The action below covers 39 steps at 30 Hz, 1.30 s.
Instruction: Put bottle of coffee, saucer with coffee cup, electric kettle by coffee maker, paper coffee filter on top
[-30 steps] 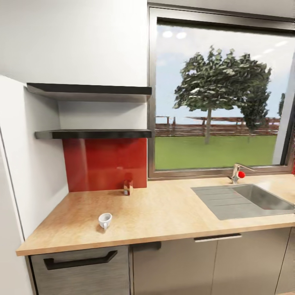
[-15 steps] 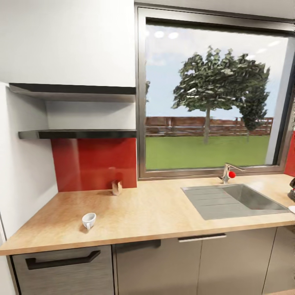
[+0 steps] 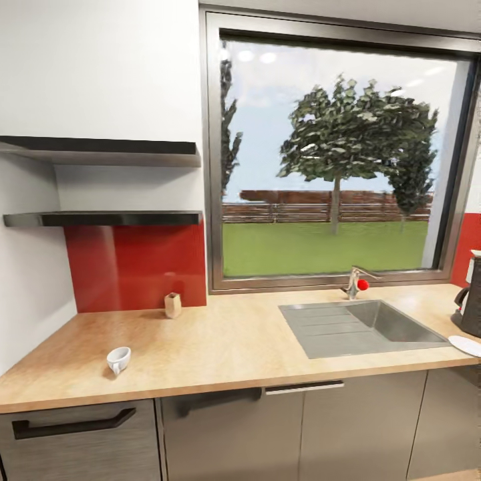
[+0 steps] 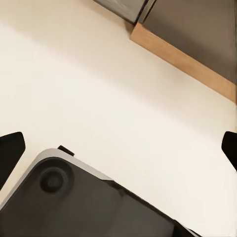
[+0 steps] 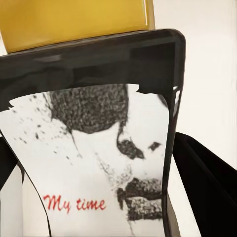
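The bottle of coffee, dark glass with a yellow lid and a white "My time" label, sits between the dark fingers of my right gripper, which is shut on it. My left gripper hangs open over pale floor, holding nothing. On the wood-grain kitchen countertop the tiny white coffee cup lies at the left front. At the right edge stands a dark upright thing, cut by the frame, apparently the coffee maker, with something white on top. The white saucer lies just in front of it. The two black kitchen shelves show nothing on them.
A steel sink with a faucet is set into the counter's right half. A small tan object stands against the red backsplash. Grey cabinet fronts run below. A dark part of my base shows under the left gripper.
The whole head view has swung to the right, so the shelves, cup and sink sit further left in the picture. The dark upright thing and the saucer have come into view.
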### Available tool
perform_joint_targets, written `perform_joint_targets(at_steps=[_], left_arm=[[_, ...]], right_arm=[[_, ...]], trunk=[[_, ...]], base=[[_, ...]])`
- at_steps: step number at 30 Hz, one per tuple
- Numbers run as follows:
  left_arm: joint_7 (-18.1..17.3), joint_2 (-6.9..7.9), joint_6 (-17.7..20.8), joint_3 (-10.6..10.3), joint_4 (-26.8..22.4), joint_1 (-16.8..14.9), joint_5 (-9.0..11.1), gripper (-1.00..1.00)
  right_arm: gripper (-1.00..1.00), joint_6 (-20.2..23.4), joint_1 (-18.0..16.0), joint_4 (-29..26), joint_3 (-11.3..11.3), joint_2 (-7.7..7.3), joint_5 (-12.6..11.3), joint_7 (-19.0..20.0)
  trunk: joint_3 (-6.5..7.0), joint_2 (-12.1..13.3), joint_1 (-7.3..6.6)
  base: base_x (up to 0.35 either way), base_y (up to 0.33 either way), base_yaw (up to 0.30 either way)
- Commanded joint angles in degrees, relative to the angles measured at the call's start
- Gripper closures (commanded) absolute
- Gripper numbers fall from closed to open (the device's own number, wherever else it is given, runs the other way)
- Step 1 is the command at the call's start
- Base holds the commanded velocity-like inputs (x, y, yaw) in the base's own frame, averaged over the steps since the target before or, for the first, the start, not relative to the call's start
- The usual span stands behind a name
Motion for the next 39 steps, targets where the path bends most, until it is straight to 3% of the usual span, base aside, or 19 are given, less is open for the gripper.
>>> perform_joint_targets(at_steps=[1, 39], left_arm=[[-0.6, -0.03, 0.0, 0.4, -0.1, 0.1, 0.4, -1.00], [-0.6, -0.03, 0.0, 0.6, -0.1, 0.1, 0.4, -1.00]], right_arm=[[1.00, -0.3, -0.1, 0.2, -0.5, -0.02, 0.5, 0.1], [1.00, -0.4, 0.0, 0.2, -0.5, 0.32, 0.4, 0.1]], trunk=[[-0.01, 0.0, 0.02], [-0.01, 0.0, 0.02]], base=[[0.000, -0.302, 0.000], [0.000, -0.302, 0.039]])
